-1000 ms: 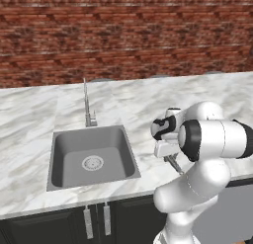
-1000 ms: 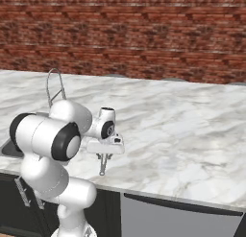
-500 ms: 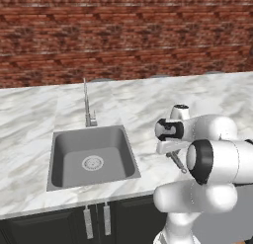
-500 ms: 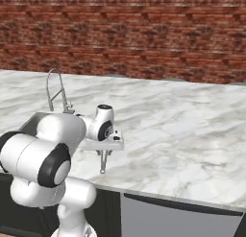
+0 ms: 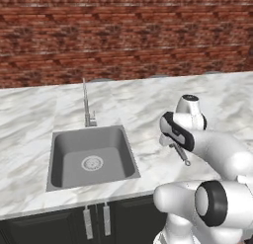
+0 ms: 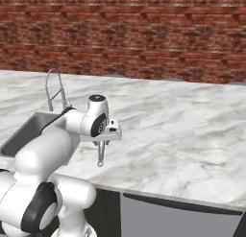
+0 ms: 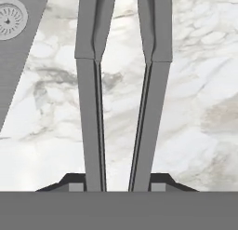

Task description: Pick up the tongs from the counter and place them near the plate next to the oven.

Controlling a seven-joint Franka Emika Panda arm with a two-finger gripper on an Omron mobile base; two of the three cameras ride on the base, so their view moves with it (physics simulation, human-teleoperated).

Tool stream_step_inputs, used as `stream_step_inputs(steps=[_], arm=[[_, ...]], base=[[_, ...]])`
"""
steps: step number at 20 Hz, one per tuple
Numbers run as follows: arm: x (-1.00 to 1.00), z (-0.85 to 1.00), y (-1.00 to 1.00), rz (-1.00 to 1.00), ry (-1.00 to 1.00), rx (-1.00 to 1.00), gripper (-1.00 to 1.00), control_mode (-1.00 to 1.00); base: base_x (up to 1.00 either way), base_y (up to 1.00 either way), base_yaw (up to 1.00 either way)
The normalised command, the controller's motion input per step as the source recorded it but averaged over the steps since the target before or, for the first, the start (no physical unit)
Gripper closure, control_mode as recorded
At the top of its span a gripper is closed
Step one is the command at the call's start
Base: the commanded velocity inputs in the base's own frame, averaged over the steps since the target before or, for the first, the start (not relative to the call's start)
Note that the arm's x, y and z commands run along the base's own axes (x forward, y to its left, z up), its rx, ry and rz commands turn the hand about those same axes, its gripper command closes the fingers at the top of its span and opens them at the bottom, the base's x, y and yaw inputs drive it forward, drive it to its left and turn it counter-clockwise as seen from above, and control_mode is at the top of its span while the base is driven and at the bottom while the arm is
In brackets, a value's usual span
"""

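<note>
Since 1 second ago our gripper (image 6: 102,146) has lifted the tongs (image 6: 101,154) higher above the counter, fingers clamped on both arms, which could slip or swing loose.

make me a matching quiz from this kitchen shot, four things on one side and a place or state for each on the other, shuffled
Things:
1. tongs
2. tap
3. sink
4. counter

Places or states:
A. white marble with grey veins
B. hanging from the gripper, above the counter
C. sunk into the counter, drain in its floor
D. standing upright behind the sink

Pairs: 1-B, 2-D, 3-C, 4-A
</note>
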Motion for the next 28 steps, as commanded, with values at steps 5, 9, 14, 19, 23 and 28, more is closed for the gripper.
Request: stream_step_inputs(steps=[5, 9, 14, 19, 23, 28], arm=[[0.0, 0.0, 0.0, 0.0, 0.0, 0.0, 1.0, 1.0], [0.0, 0.0, 0.0, 0.0, 0.0, 0.0, 1.0, 1.0], [0.0, 0.0, 0.0, 0.0, 0.0, 0.0, 1.0, 1.0], [0.0, 0.0, 0.0, 0.0, 0.0, 0.0, 1.0, 1.0], [0.0, 0.0, 0.0, 0.0, 0.0, 0.0, 1.0, 1.0], [0.0, 0.0, 0.0, 0.0, 0.0, 0.0, 1.0, 1.0]], base=[[-0.4, -0.13, -0.33], [-0.48, -0.18, -0.47], [-0.22, -0.32, -0.38], [0.13, -0.78, -0.06], [0.11, -1.0, 0.03], [0.14, -1.0, 0.12]])
